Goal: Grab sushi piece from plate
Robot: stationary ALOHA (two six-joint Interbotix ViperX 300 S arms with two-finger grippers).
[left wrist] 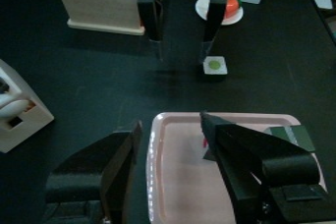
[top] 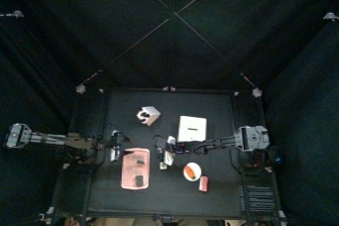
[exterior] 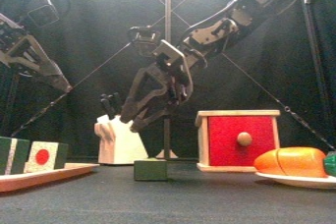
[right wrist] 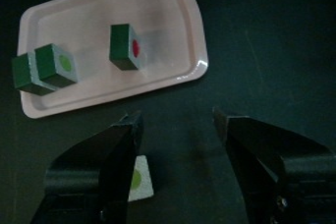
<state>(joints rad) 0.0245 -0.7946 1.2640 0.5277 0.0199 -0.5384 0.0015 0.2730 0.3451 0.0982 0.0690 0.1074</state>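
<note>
While 3 sushi pieces (right wrist: 128, 46) sit on the pink plate (right wrist: 178, 17) and 1 lies on the table (top: 212, 175), the right gripper (right wrist: 180, 130) hovers with jaws apart; each piece looks small, light, squashable, best pinched gently across flat sides.

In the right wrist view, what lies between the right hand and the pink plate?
Only bare black table. The right hand hangs open short of the pink plate; one loose sushi piece sits by its finger, off the plate.
</note>
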